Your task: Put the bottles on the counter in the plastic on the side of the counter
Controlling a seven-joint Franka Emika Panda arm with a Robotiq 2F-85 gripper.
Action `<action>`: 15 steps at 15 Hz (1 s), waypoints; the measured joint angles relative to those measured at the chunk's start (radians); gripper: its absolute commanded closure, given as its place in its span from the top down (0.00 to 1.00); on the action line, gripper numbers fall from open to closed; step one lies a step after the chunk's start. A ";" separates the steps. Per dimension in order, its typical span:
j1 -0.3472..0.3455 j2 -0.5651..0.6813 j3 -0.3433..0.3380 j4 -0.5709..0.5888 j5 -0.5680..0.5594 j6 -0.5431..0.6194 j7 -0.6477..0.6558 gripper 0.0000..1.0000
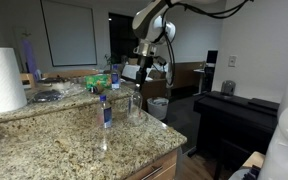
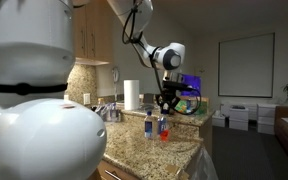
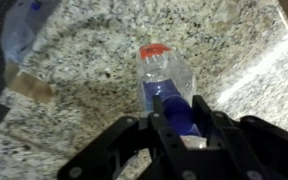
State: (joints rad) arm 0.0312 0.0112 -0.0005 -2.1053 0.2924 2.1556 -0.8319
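Observation:
My gripper (image 3: 170,112) is shut on a clear bottle (image 3: 166,82) with a blue label and a blue cap. It grips the bottle by the cap, with the base pointing down at the granite counter (image 3: 94,70). In both exterior views the gripper (image 1: 142,82) (image 2: 166,107) hangs over the counter (image 1: 74,140) (image 2: 179,150) with this bottle (image 1: 134,105) (image 2: 164,128) below it. Another bottle (image 1: 105,112) (image 2: 148,125) (image 3: 24,25) stands upright close by. The bin lined with whitish plastic (image 1: 157,107) stands on the floor past the counter's end.
A big white paper-towel roll (image 1: 2,80) (image 2: 131,95) stands on the counter. Dishes and clutter (image 1: 84,82) sit by the sink behind it. Black piano-like furniture (image 1: 234,110) stands across the gap from the counter's edge.

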 measured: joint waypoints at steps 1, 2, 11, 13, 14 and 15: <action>-0.024 0.007 -0.023 0.022 0.006 0.000 0.001 0.09; -0.047 0.015 -0.045 0.042 0.010 0.000 0.006 0.09; -0.249 0.208 -0.164 0.201 0.088 -0.027 0.102 0.09; -0.268 0.256 -0.161 0.209 0.119 -0.028 0.131 0.09; -0.274 0.282 -0.158 0.209 0.135 -0.028 0.144 0.09; -0.280 0.306 -0.153 0.210 0.149 -0.028 0.158 0.09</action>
State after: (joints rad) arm -0.2489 0.3175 -0.1535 -1.8953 0.4416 2.1277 -0.6741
